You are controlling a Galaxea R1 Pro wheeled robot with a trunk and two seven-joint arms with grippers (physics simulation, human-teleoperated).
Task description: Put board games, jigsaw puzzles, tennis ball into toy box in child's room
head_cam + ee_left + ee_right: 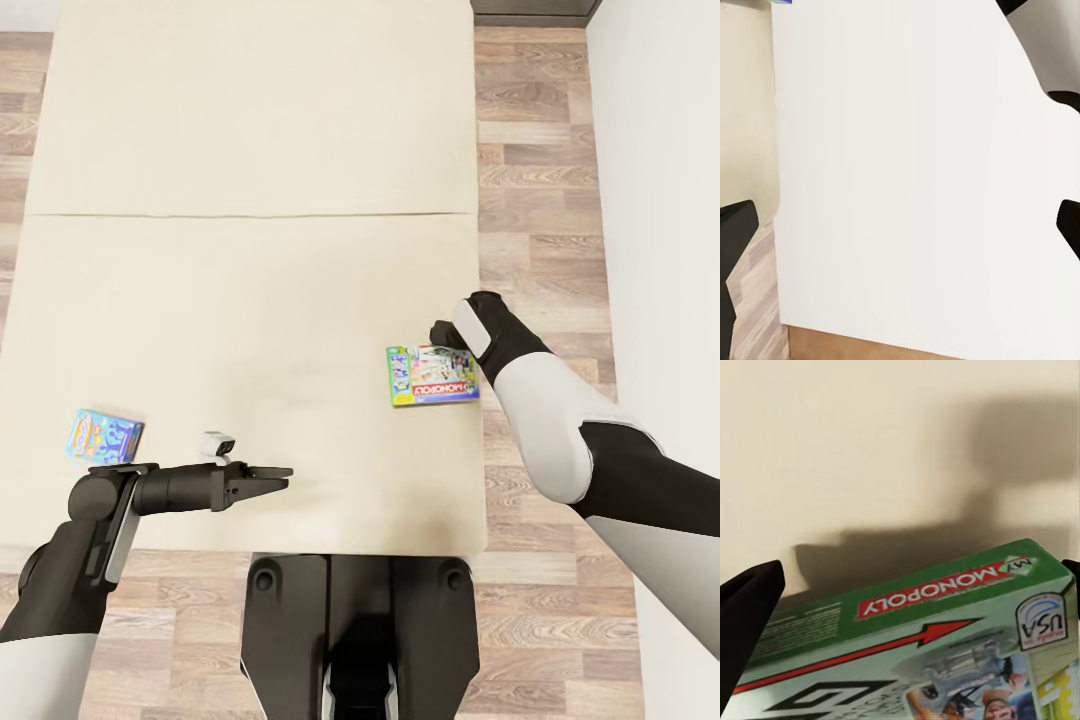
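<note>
While right jaws [919, 585] gape (apart) | Monopoly box [922, 645] lies between | left jaws [270, 478] open

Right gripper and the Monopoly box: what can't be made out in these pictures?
- Right gripper, head view: its own wrist hides the fingers, so open or shut cannot be told.
- Monopoly box, right wrist view: the frame edge cuts off its lower part.
- Blue box, head view: print too small to read.
</note>
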